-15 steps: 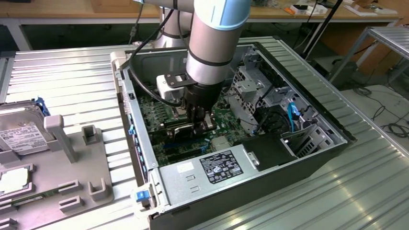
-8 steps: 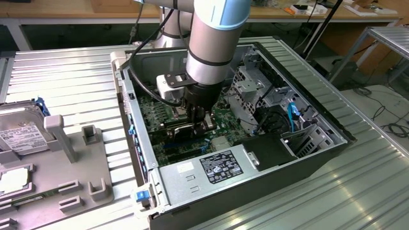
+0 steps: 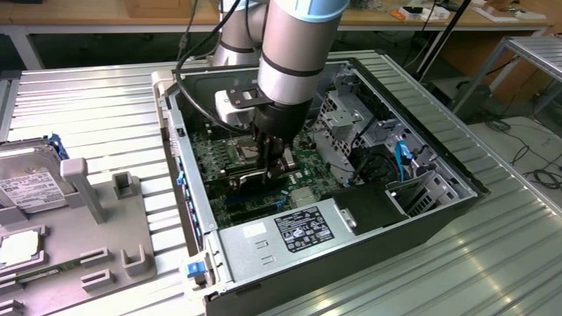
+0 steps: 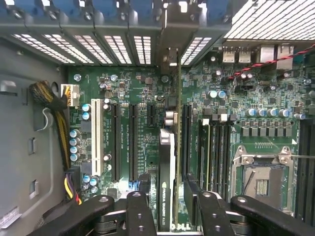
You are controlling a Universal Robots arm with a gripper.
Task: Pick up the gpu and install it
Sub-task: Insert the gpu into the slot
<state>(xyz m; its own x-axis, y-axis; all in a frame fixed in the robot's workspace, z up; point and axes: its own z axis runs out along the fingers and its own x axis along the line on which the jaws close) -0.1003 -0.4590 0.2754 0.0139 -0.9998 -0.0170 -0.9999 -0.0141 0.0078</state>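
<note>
Nearby, memory sticks [image 4: 215,147] beside gpu [image 4: 168,162]

Readable text: white lettering "NVIDIA QUADRO" running along the top edge of the gpu [image 4: 167,187], standing upright in a motherboard slot. Black label with white print on the power supply [image 3: 301,228], characters too small to read. White label on the hard drive [image 3: 26,187], likewise illegible.

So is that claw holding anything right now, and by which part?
Nothing, it seems: the gripper stands open, one finger on each side of the upright gpu, with a gap showing between.
</note>
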